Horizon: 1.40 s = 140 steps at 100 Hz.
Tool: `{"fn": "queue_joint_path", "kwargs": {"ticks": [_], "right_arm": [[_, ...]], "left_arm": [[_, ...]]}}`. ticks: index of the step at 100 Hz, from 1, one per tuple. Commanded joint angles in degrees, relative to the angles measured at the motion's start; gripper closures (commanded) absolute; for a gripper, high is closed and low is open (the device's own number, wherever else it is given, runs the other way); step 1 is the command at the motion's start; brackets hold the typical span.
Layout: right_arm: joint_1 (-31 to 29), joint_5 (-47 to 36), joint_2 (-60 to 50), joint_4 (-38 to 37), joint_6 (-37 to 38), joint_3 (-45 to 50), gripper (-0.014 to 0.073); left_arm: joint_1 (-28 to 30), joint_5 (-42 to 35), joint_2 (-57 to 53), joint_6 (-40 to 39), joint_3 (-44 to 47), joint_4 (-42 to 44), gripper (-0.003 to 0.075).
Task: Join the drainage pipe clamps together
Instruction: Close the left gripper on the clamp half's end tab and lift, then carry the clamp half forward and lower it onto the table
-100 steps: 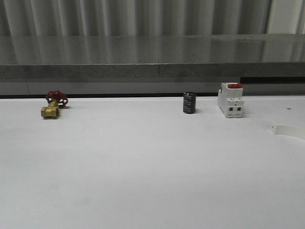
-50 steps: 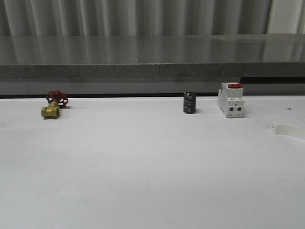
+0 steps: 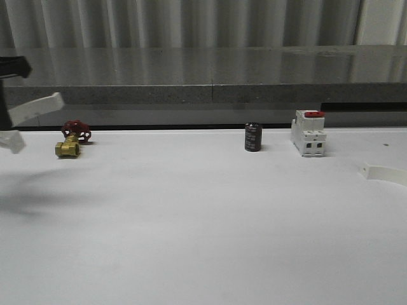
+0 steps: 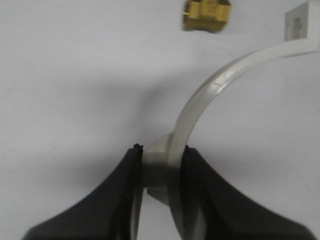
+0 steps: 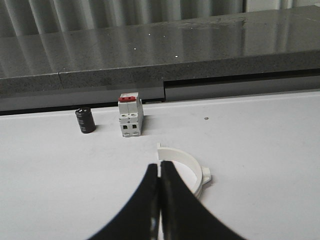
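**While the left claw carries one clamp, the other lies waiting**

While the left claw (image 4: 162, 167) pinches one clamp (image 4: 220, 90) near its flange end, this half-ring hangs in the air above the table (image 3: 203, 222), at the far left of the front view, close to the brass valve (image 3: 71, 141). Its free arc curves away from the fingers (image 4: 125, 185), and its far tab points toward the valve.

I judge the clamp to be light, stiff plastic with a smooth, rather slippery surface. A thin arc like this can turn between the pads, so a hold near the flange, where the material is thicker, seems the safest one. The tabs look small and may break if they are pressed hard.

A second clamp (image 5: 187, 167) lies flat on the table at the right side, in front of the breaker (image 5: 131, 116) and well apart from the black cylinder (image 5: 85, 120). The right claw (image 5: 160, 185) is pressed together and holds nothing; in its wrist view its tips are just before this clamp, over its open side. The two halves are well apart.
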Motion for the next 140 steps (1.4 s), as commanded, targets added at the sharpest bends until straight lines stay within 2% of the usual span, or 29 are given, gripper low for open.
{"fn": "queue_joint_path", "kwargs": {"ticks": [1,19,35,53,111,140], "right_arm": [[-0.38,-4.86,-1.11,-0.07,-0.46,-0.90,0.0662],[-0.38,-4.86,-1.11,-0.07,-0.46,-0.90,0.0662],[-0.38,-4.86,-1.11,-0.07,-0.46,-0.90,0.0662],[-0.38,-4.86,-1.11,-0.07,-0.46,-0.90,0.0662],[-0.38,-4.86,-1.11,-0.07,-0.46,-0.90,0.0662],[-0.38,-4.86,-1.11,-0.07,-0.46,-0.90,0.0662]], "left_arm": [[-5.95,-3.52,-2.72,-6.17,-1.23,2.18,0.0649],[-15.60,-8.58,-2.17,-13.78,-1.34,4.57,0.0649],[-18.52,-7.39,1.20,-18.93,-3.32,5.59,0.0649],[-21.14,-6.39,5.80,-20.53,-6.47,5.59,0.0649],[-22.24,-6.51,13.12,-21.81,-7.53,5.87,0.0649],[-22.24,-7.11,13.41,-21.81,-7.53,6.19,0.0635]]}}
